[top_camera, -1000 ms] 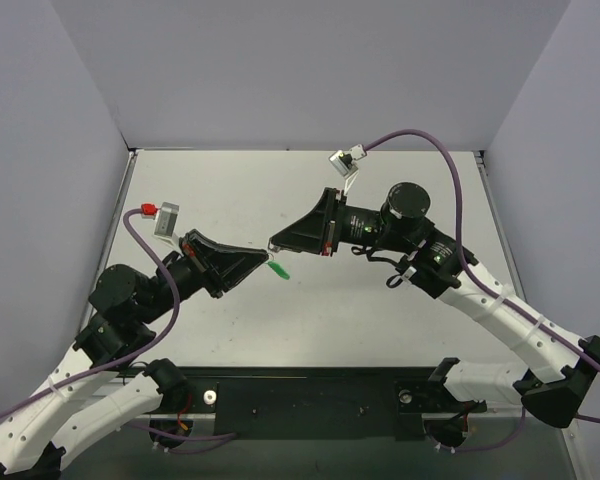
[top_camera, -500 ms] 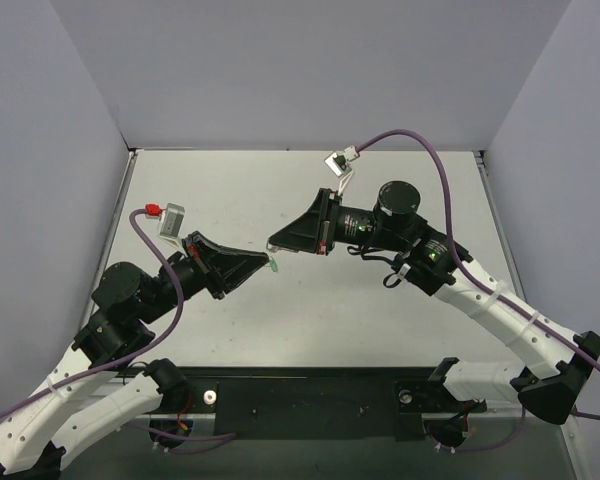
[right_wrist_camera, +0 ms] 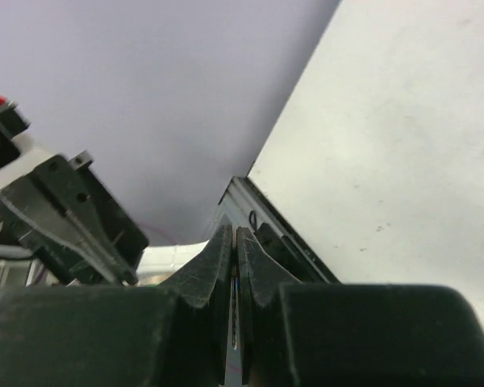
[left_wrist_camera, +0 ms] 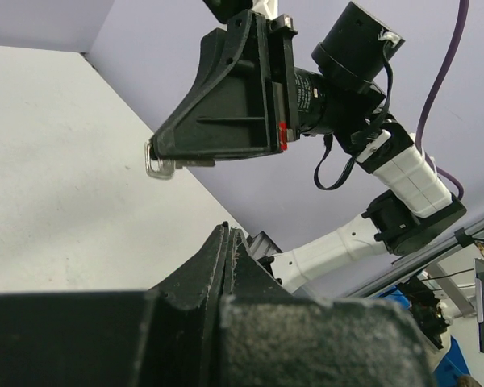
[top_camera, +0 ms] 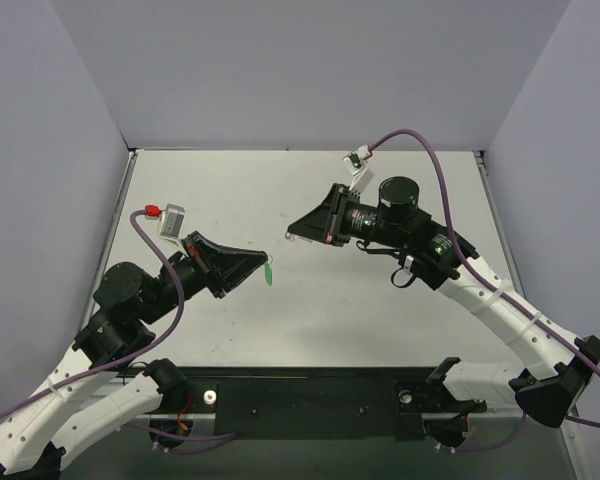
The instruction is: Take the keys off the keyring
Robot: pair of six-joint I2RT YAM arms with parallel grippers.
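While well apart, left tool point(top_camera: 263, 262) clamped on green keyring point(top_camera: 269, 272), right tool point(top_camera: 291, 236) on silver key point(left_wrist_camera: 159, 166).

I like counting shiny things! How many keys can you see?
1. The key sticks out of the shut right gripper, apart from the green tag held by the left gripper. None other shows.

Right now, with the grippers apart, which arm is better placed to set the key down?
Right. The right gripper is shut on the key, which juts from its tips, apart from the keyring. The left gripper pinches only that green keyring, so it probably just waits.
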